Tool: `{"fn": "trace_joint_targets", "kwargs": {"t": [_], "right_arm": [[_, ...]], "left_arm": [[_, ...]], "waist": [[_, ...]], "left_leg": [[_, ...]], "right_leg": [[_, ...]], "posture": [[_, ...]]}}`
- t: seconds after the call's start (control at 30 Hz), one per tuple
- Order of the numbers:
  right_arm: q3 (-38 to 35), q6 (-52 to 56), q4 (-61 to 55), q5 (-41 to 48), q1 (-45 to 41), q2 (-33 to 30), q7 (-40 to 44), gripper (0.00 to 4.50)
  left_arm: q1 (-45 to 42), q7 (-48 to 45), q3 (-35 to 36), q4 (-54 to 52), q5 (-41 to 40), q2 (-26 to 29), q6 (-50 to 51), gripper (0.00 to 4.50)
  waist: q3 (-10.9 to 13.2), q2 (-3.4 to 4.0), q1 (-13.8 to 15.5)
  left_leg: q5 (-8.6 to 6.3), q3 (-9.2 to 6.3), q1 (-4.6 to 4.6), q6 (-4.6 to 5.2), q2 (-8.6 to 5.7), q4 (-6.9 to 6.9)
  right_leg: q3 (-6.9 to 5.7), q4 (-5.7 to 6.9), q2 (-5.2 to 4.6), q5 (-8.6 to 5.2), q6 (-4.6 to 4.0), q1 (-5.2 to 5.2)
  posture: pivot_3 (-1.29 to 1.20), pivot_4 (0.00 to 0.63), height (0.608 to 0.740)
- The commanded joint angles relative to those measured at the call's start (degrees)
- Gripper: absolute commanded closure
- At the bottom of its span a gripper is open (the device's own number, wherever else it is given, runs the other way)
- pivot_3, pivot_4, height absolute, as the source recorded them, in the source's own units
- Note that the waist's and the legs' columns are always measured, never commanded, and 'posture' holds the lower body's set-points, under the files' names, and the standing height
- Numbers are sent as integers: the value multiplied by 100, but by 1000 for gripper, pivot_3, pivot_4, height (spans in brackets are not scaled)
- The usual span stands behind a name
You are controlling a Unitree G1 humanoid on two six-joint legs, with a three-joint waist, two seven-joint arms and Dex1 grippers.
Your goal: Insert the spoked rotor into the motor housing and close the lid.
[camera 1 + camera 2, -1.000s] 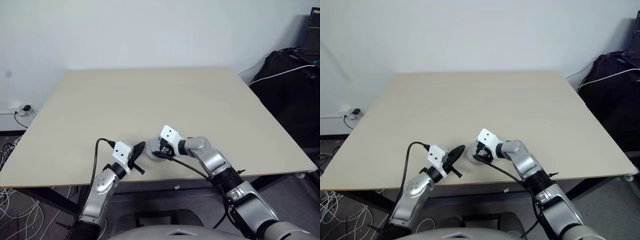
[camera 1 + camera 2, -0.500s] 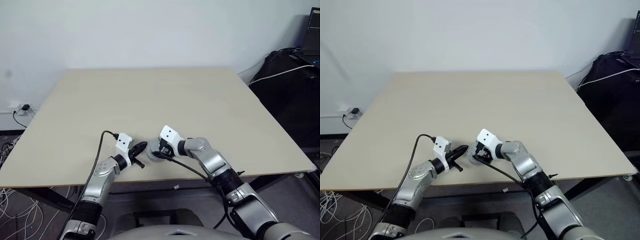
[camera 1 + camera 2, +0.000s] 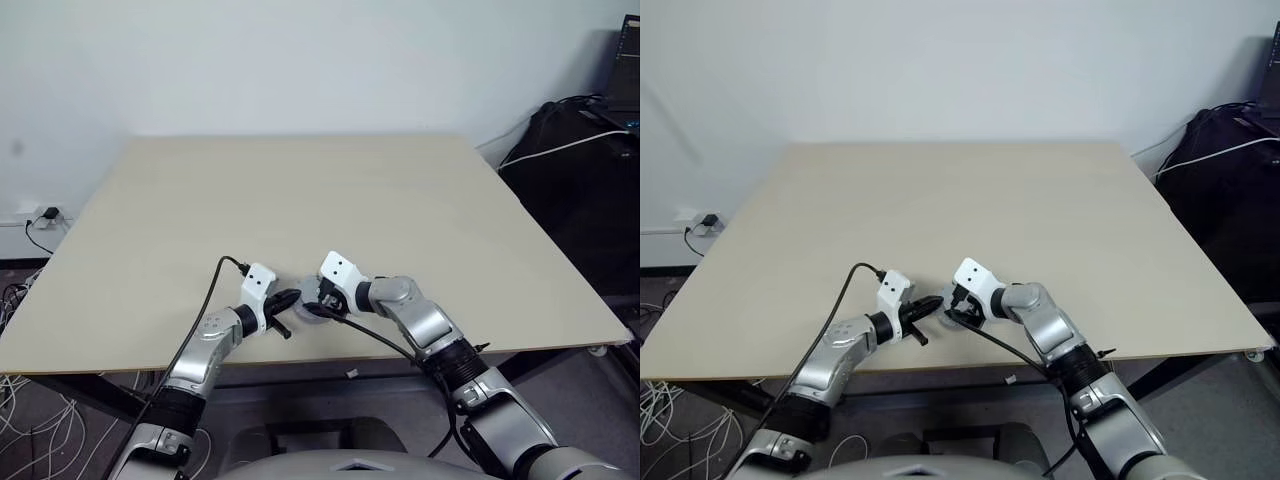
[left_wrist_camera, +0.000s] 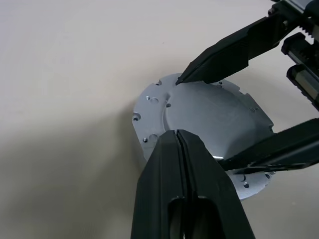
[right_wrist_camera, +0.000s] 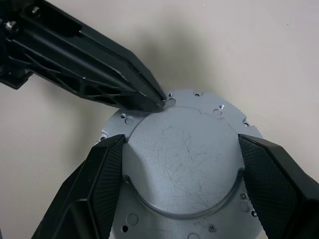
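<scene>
Reaching in from where it hung back a second ago, my left gripper (image 4: 177,133), clenched empty, now touches the lid (image 5: 182,167) near the table's (image 3: 300,190) front edge. My right gripper (image 5: 182,164) grasps that lid's raised centre.

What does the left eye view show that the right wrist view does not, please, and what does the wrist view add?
The left eye view alone takes in the whole table, both arms, the wall cables at left and the dark bags at right. The right wrist view alone gives the lid's smooth raised centre, its rim holes, and the right gripper's fingers set against either side of that centre. Both show the left gripper, shut, with its tip at the lid's rim, and the right gripper over the lid.
</scene>
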Motion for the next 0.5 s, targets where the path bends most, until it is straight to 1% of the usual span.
{"fn": "trace_joint_targets", "kwargs": {"t": [0.03, 0.33, 0.4, 0.43, 0.47, 0.5], "right_arm": [[103, 4, -10, -123, 55, 10, -49, 1270], [75, -52, -29, -76, 50, 13, 84, 1270], [37, -59, -7, -55, 42, 37, 75, 543], [25, -57, 1, -48, 38, 44, 72, 256], [19, -57, 6, -47, 36, 49, 72, 20], [14, -56, 7, -48, 36, 53, 70, 20]], "left_arm": [[-123, 49, -94, 31, 107, -24, 119, 4500], [-110, 111, -79, -32, 144, -111, 158, 4500], [-100, 104, -78, -40, 149, -111, 147, 4500], [-95, 101, -77, -43, 151, -110, 143, 4500], [-90, 100, -77, -46, 151, -110, 140, 4500], [-85, 98, -76, -49, 153, -108, 139, 4500]], "waist": [[0, 0, -1], [0, 0, 2], [0, 0, 1], [0, -1, 2], [1, -1, 2], [5, -2, 2]], "left_leg": [[0, 0, 0, 0, 0, 0], [0, -1, 2, 0, 0, 0], [0, -2, 2, 0, 0, -1], [0, -2, 2, 0, 0, -1], [0, -1, 1, 0, 0, -1], [0, -2, 0, 0, 0, -2]], "right_leg": [[0, 0, 0, 0, 0, 0], [0, -1, -1, -3, 5, 3], [0, -1, -1, -3, 4, 3], [0, -2, -1, -3, 4, 3], [0, -1, -1, -3, 4, 1], [0, -2, -1, -3, 4, 1]], "posture": [[0, 0, 740], [0, 0, 740], [0, 0, 740], [0, 0, 740], [0, 0, 740], [0, 0, 740]]}}
